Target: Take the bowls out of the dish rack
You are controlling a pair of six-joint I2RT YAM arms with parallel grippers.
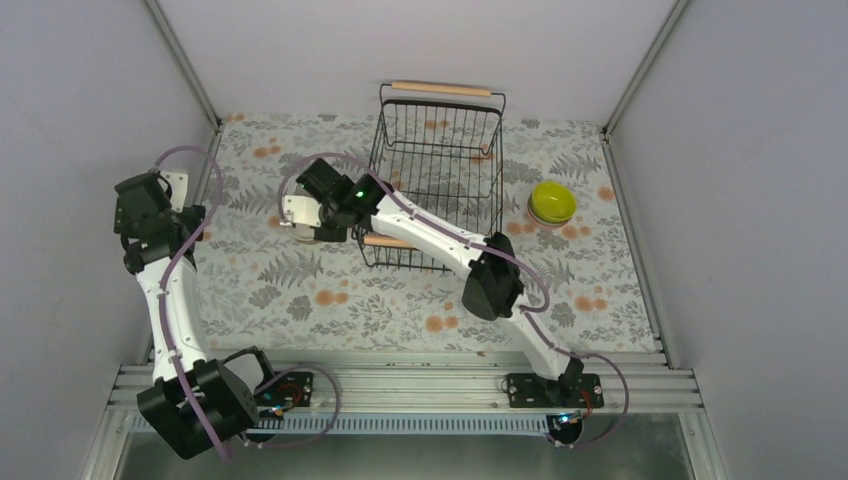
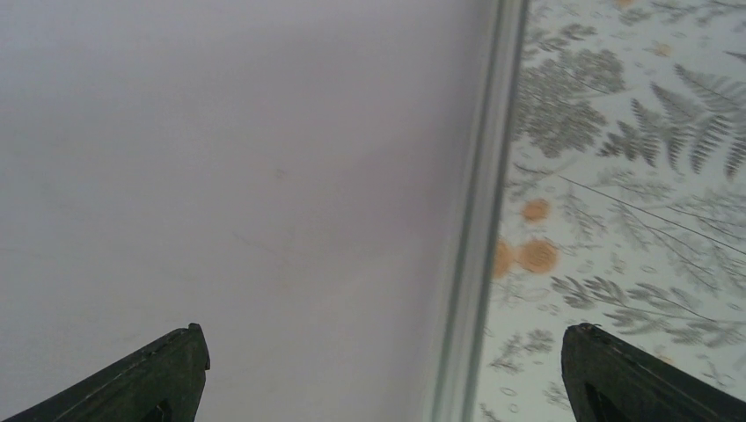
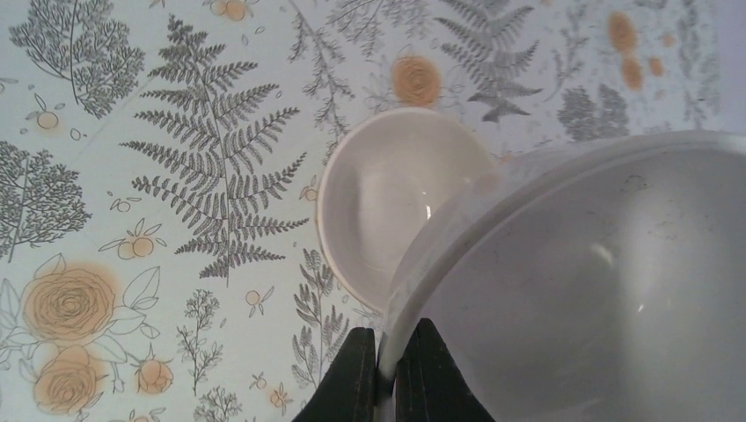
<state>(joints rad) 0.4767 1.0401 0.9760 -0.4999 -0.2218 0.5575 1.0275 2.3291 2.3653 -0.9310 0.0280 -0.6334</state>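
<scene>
The dish rack [image 1: 440,160], a black wire basket with wooden handles, stands at the back middle; no bowl shows inside it. My right gripper [image 3: 387,338] is shut on the rim of a pale grey bowl [image 3: 581,290] and holds it just left of the rack [image 1: 303,222]. The held bowl hangs tilted over a smaller white bowl [image 3: 387,202] that sits on the cloth. A yellow-green bowl [image 1: 552,201] sits on a pink one right of the rack. My left gripper [image 2: 383,338] is open and empty by the left wall [image 1: 160,190].
The floral tablecloth [image 1: 330,290] covers the table. Grey walls enclose it on three sides, with a metal corner post [image 2: 479,211] close to my left gripper. The right arm's forearm [image 1: 430,235] crosses over the rack's near handle.
</scene>
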